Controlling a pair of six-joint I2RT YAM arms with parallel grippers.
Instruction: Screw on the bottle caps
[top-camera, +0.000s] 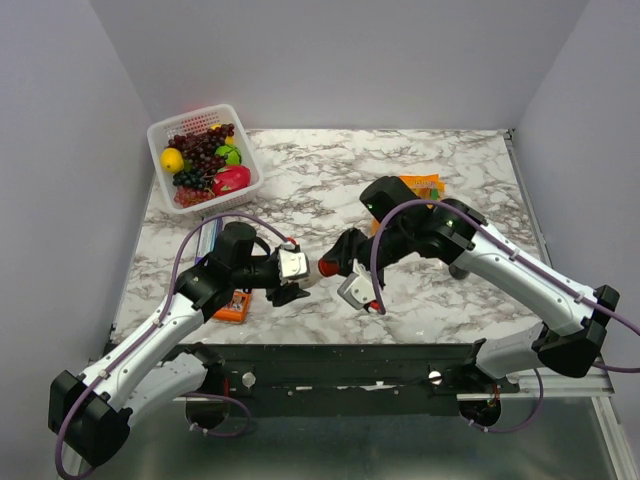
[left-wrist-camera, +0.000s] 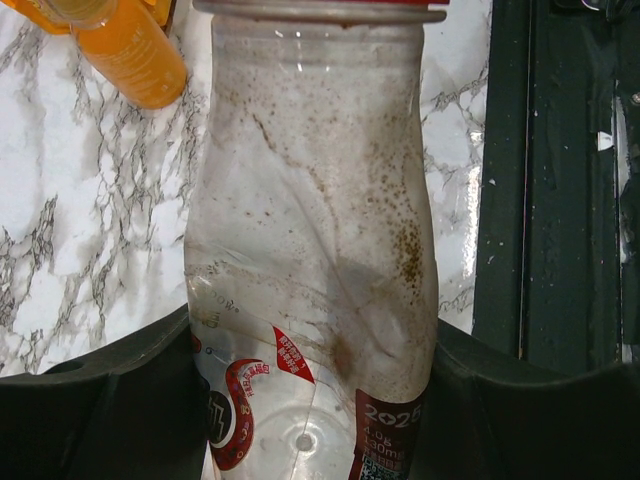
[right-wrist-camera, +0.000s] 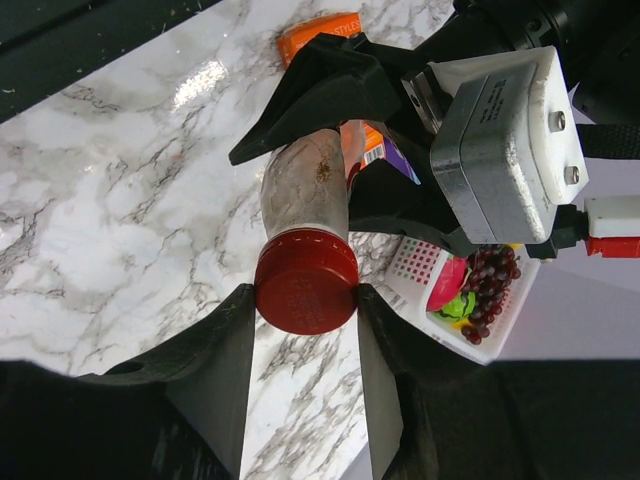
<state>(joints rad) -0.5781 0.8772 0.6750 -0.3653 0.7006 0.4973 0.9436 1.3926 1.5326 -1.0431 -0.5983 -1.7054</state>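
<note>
The red cap (right-wrist-camera: 305, 282) sits square on the mouth of the clear bottle (left-wrist-camera: 310, 250), which is held off the counter (top-camera: 420, 290) near its middle, towards the near edge. The bottle's long axis slants steeply upward, left to right, with the mouth to the right. The right end effector (right-wrist-camera: 305, 312) meets it head-on along that axis, closing on the cap's rim from both sides. The left end effector (top-camera: 293, 276) grips the bottle's body at the base end. I judge the coming twist must turn about this shared axis. How far the threads have caught cannot be told.
</note>
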